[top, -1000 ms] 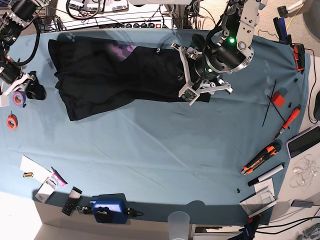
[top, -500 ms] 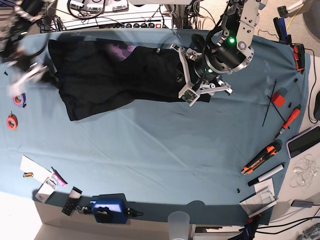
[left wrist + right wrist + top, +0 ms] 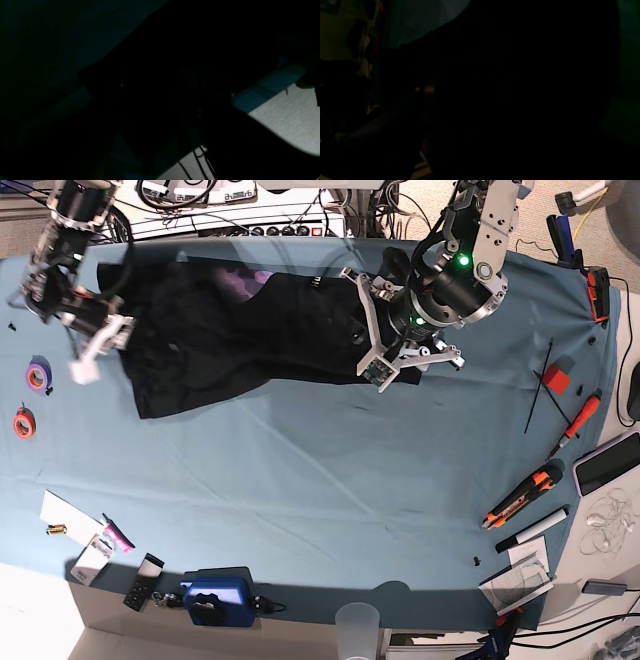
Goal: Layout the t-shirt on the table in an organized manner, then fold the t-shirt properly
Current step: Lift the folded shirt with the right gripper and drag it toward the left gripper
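Left pincer (image 3: 392,355) spread over shirt (image 3: 250,330) hem, right pincer (image 3: 98,345) state unclear, uneven tug could bunch it on surface (image 3: 320,480) w/ slack

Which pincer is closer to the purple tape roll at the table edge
Right. The right pincer hovers over the t-shirt's end just beside the purple tape roll; the left pincer is far across at the shirt's other end.
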You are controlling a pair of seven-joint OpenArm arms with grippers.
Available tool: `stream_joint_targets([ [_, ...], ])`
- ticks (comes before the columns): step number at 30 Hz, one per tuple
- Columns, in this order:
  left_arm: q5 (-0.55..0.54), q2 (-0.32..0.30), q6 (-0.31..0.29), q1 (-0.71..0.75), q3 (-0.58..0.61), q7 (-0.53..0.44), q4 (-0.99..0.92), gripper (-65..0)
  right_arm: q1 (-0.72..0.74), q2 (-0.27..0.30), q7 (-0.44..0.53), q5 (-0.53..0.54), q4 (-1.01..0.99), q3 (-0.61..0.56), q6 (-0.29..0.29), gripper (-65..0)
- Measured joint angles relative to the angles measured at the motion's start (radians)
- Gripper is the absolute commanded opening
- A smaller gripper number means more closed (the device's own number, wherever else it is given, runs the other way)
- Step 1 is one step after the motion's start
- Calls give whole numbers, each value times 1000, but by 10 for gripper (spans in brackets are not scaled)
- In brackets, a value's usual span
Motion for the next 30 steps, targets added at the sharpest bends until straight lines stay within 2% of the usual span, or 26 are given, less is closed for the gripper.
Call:
stream_joint_targets([
  [4,0,0,0,0,0,1,0,-402,-1,-17,7,-77,18,-3,-4,-573],
  [5,0,0,0,0,0,2,0,-402,-1,-17,6,-99,31,-3,-5,-625],
  [6,0,0,0,0,0,2,0,-402,-1,-17,-2,-118,47,-3,-6,-650],
  [11,4,0,0,0,0,17,0,-402,26,-27,-55,-261,144,35,-7,-650],
  [14,39,0,31,0,0,18,0,-402,69,-16,31,-457,179,51,-9,-650],
  [17,102,0,51,0,0,18,0,-402,134,36,106,-660,178,61,-33,-650],
  [19,133,0,71,1,0,24,0,-402,176,74,153,-736,178,64,-62,-650],
  [23,209,0,105,3,0,24,0,-418,239,130,162,-798,178,62,-125,-650],
  [26,296,0,141,13,0,24,0,-471,264,161,96,-805,180,62,-139,-650],
  [30,352,1,188,37,-71,24,0,-538,245,122,16,-813,264,64,-138,-650],
])
